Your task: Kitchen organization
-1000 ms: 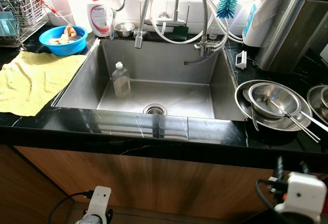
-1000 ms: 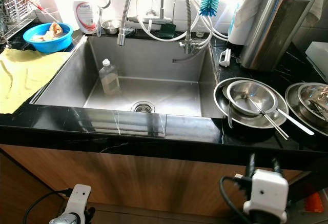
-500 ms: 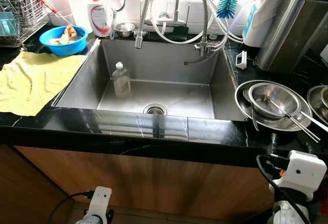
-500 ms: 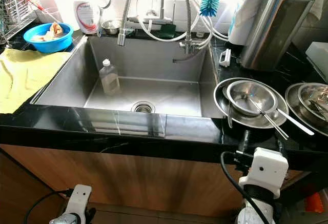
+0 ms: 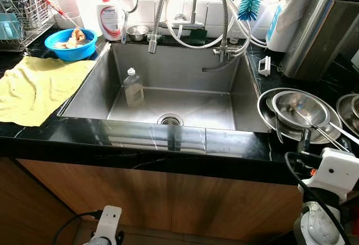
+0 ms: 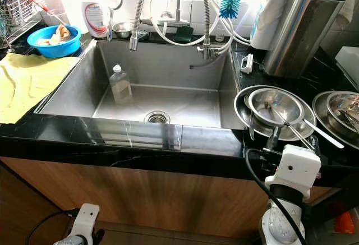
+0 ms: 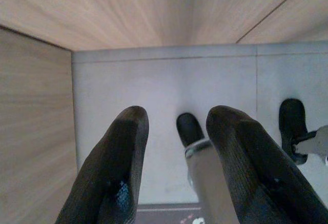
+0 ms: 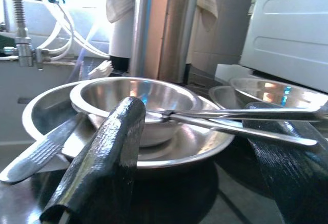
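We stand before a steel sink (image 5: 95,82) set in a black marble desk (image 5: 140,138). Our right hand (image 8: 200,183) sits at the desk's front edge, just in front of a stack of steel dishes, with its two black fingers (image 8: 102,157) spread apart and the handles of long utensils between them. In the head views its white wrist housing (image 6: 293,169) rises beside the desk edge, below the dishes.

The stack is a wide steel plate (image 6: 247,123) carrying a smaller steel bowl (image 6: 283,103). Long-handled utensils (image 6: 317,132) lie across the bowl, their handles pointing out past the plate's rim toward the right, and a knife (image 8: 41,152) rests on the plate's left side. A second steel plate (image 6: 336,107) lies just to the right.

A small clear bottle (image 5: 133,88) stands upright inside the sink near its left wall. On the desk to the left lies a yellow cloth (image 5: 33,88), with a blue bowl (image 5: 70,44) of scraps behind it. A blue bottle brush (image 5: 249,3) hangs by the tap hoses.

Our left hand (image 7: 174,167) hangs low by the wooden cabinet, fingers apart, above a grey floor (image 7: 128,90).
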